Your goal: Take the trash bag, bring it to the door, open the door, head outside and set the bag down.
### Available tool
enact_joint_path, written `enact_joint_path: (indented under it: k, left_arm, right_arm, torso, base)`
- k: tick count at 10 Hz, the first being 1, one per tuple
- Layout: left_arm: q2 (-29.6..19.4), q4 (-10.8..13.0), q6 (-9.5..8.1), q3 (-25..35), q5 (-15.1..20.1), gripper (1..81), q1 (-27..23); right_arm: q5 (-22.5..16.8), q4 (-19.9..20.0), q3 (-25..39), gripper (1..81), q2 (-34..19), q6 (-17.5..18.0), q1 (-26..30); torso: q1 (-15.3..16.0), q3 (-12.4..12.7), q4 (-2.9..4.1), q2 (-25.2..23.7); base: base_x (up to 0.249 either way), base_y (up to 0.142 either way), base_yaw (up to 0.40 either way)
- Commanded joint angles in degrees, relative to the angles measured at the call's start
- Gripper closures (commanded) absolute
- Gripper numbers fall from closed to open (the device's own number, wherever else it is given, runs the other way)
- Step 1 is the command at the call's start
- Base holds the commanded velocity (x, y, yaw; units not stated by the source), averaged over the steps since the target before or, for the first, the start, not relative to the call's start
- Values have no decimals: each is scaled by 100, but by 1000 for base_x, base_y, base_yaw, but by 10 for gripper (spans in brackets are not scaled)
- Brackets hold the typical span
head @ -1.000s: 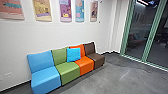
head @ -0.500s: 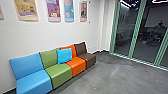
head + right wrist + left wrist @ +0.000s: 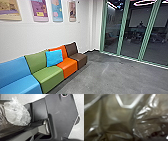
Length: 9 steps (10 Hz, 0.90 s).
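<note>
1. Apparently we are in the carrying stretch of the task: the trash bag lies large and close in the left wrist view, glossy, see-through and creased, with something dark inside.
2. In the right wrist view we see crumpled clear plastic beside brownish film, close to our own body; we take it for part of the same bag.
3. We cannot tell whether the left gripper or the right gripper is open, closed or clamped on the bag, so we only judge the pick-up to be done.
4. Across the upper right of the head view stand green-framed glass panels, with a dim room showing in the glass; we cannot say which panel, if any, is the door we need.
5. At lower left we have a row of coloured seats with a bright blue cushion, and grey floor at lower right.
6. Reaching the door, opening it, going outside and putting the bag down are, we judge, all left to do.
</note>
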Motion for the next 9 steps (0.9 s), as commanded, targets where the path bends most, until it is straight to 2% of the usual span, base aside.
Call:
enact_joint_path:
  k: [1,9]
  left_arm:
    - [10,30,51,0,371,811,-346]
    - [46,127,51,0,363,811,-346]
  right_arm:
    - [-386,-61,-63,10,75,-23,334]
    - [-386,-53,-125,10,119,-15,334]
  torso:
    - [0,0,0,0]
    - [0,0,0,0]
  base:
    - [0,0,-301]
    - [0,0,-312]
